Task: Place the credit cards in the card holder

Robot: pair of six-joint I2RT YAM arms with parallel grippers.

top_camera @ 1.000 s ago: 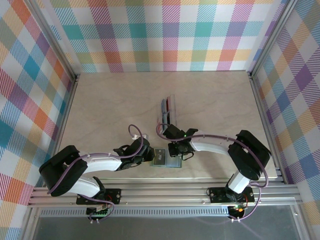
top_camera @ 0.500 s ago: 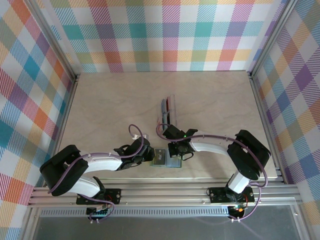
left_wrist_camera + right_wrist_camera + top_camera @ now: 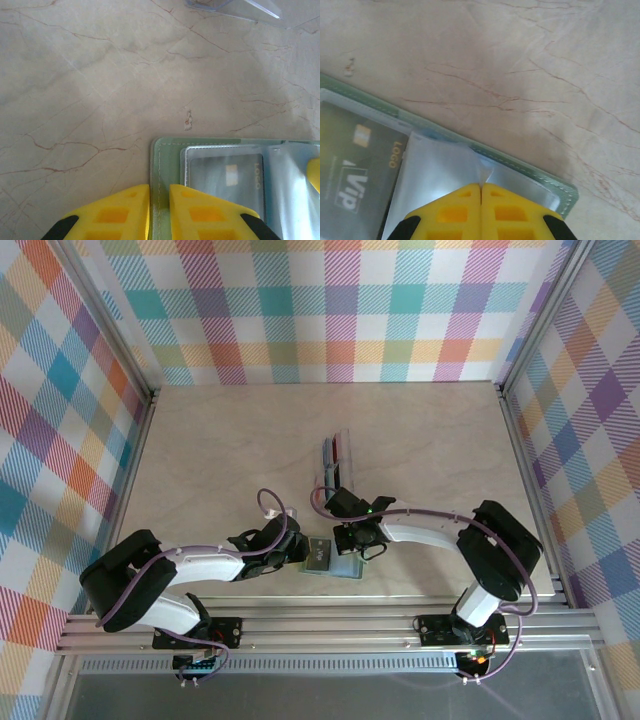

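1 holder [image 3: 167, 152], 1 card [image 3: 225, 180]; L claw [image 3: 159, 194] tight on edge, R claw [image 3: 481, 192] on sleeve [image 3: 437, 167]

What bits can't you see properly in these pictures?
- Top view: credit cards in the clear tray too small to count.
- Left wrist view: top edge cuts off the clear tray.
- Right wrist view: left edge cuts the dark card; right claw hides part of the card holder.

Bright, even light, perhaps from overhead; faint soft shadows; wrist views slightly blurred up close.
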